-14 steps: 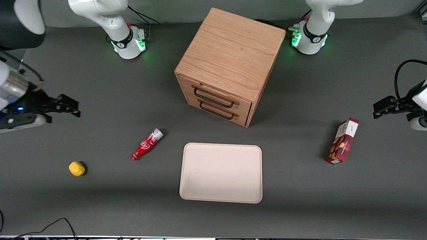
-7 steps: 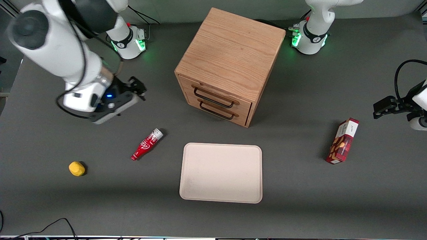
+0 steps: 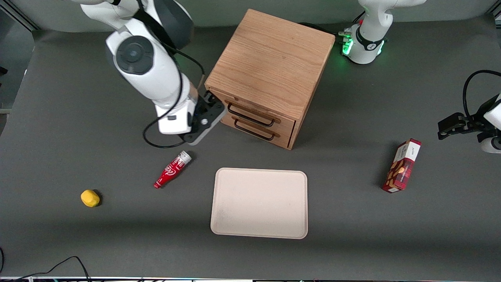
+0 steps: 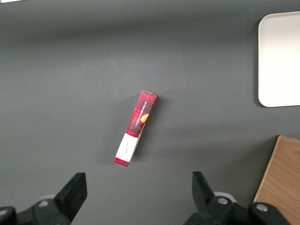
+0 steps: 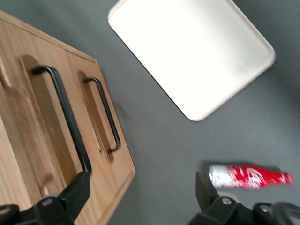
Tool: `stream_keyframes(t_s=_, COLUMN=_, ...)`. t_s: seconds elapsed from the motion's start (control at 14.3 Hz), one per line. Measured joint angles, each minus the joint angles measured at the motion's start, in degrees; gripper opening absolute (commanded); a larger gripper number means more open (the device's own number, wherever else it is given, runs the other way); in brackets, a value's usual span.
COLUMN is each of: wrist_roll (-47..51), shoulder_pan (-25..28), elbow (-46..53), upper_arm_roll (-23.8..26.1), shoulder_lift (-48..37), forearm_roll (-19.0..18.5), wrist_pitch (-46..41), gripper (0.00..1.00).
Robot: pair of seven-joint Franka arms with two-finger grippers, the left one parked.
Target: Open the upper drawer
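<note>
The gripper (image 3: pixel 211 102), fingers spread wide, has been swung in from the worktop's edge beside the closed upper drawer (image 3: pixel 250 113), ready for its handle (image 5: pixel 63 112)

- The gripper (image 3: pixel 207 111) hangs in front of the cabinet's (image 3: pixel 270 62) corner at the working arm's end, hiding it.
- The wrist view cuts off the cabinet, the upper drawer (image 5: pixel 44 122) and its handle's (image 5: pixel 65 115) end.
- The bottle's (image 5: pixel 248 176) label is blurred.
- The tray (image 4: pixel 279 58) is cut off.
</note>
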Motion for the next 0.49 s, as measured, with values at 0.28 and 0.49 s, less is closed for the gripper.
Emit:
stream_keyframes(t_s=0.28, wrist_roll=-0.1, shoulder_pan=3.4, elbow=0.0, upper_arm_roll=0.1, shoulder_lift=3.6, forearm_roll=-2.1, wrist_pitch=4.9, gripper=1.00)
stream_keyframes(t_s=0.49, wrist_roll=-0.1, shoulder_pan=5.0, elbow=-0.2, upper_arm_roll=0.9, shoulder_lift=5.6, forearm_roll=-2.5, wrist_pitch=8.3, gripper=1.00)
